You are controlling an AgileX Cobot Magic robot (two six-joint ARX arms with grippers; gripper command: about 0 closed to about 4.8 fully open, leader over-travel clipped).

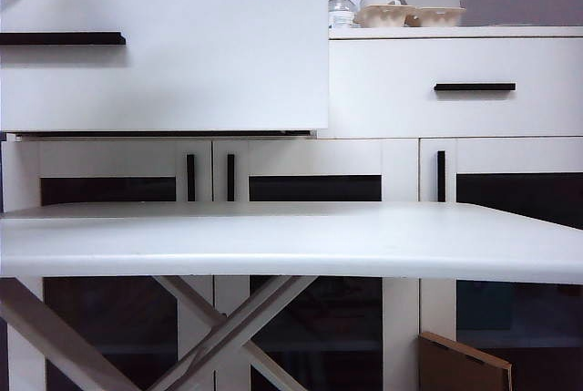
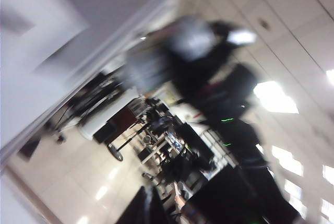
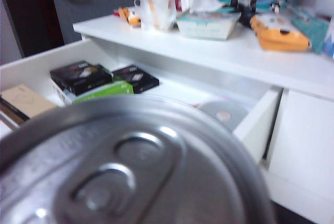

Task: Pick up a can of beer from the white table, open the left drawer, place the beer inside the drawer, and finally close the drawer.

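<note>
The can of beer point(image 3: 135, 166) fills the near part of the right wrist view, its silver top and pull tab facing the camera. My right gripper holds it from below, its fingers hidden behind the can. The can hangs in front of the left drawer point(image 3: 261, 119), which is pulled out. In the exterior view the drawer's white front point(image 1: 200, 54) with its black bar handle point(image 1: 59, 38) juts out above the white table point(image 1: 291, 241). My left gripper point(image 2: 147, 208) is shut and empty in a blurred view that looks out into the room.
In the drawer lie black boxes point(image 3: 81, 75), a green box point(image 3: 99, 91), a tan book point(image 3: 26, 101) and a disc point(image 3: 224, 113). The cabinet top carries a pump bottle point(image 1: 342, 4), paper cups point(image 1: 410, 15) and a tissue box point(image 3: 206, 20). The right drawer point(image 1: 474, 87) is closed. Cardboard point(image 1: 465, 364) leans below.
</note>
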